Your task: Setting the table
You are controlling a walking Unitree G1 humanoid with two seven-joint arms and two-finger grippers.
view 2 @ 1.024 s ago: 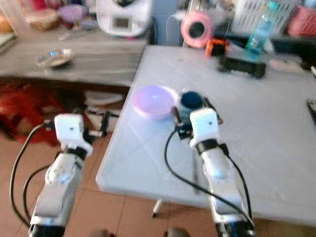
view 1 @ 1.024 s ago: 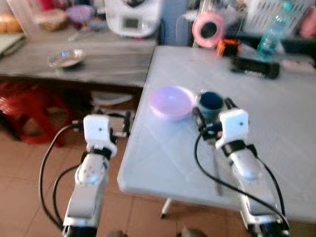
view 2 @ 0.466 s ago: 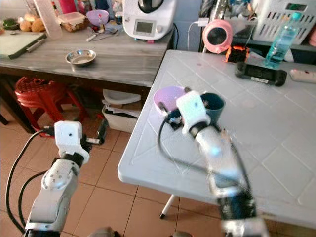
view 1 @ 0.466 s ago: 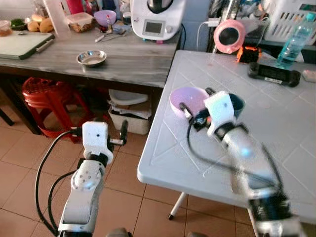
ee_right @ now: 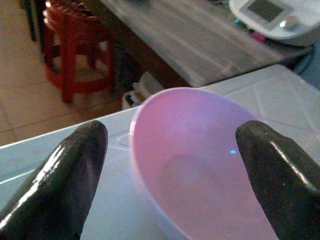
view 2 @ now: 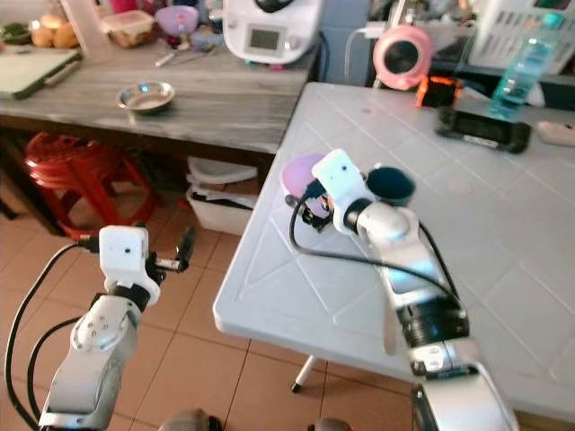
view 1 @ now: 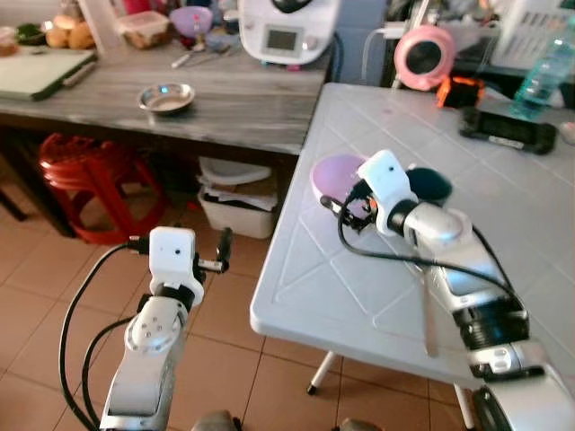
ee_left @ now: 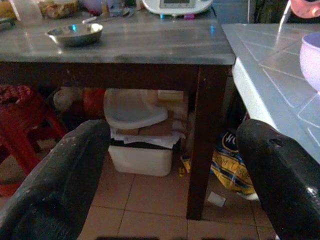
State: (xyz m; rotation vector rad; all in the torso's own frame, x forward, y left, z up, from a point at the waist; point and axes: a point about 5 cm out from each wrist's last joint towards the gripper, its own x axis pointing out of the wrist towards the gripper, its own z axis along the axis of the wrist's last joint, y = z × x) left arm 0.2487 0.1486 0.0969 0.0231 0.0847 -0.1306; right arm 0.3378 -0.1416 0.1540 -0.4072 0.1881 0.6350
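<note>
A pale purple bowl [view 1: 331,171] stands near the left edge of the white table [view 1: 305,287]. A dark teal cup [view 1: 431,183] sits just to its right. My right gripper [view 1: 349,199] is low over the table at the near side of the bowl, pointing left at it. In the right wrist view its fingers [ee_right: 65,180] are open, with the bowl [ee_right: 200,165] between and just beyond them. A long pale utensil [view 1: 425,310] lies on the table under the right forearm. My left gripper [view 1: 225,246] hangs open over the floor, left of the table.
A grey wooden counter [view 1: 225,108] to the left holds a steel dish [view 1: 166,96] and a white appliance [view 1: 287,31]. Beneath it are a red stool [view 1: 90,180] and a white bin [view 1: 235,193]. A black device [view 1: 503,130], a bottle [view 1: 542,76] and a pink round object [view 1: 424,56] stand at the table's far side.
The view shifted and sharpened. My right gripper swung left from beside the teal cup to the purple bowl. The left arm stayed about where it was.
</note>
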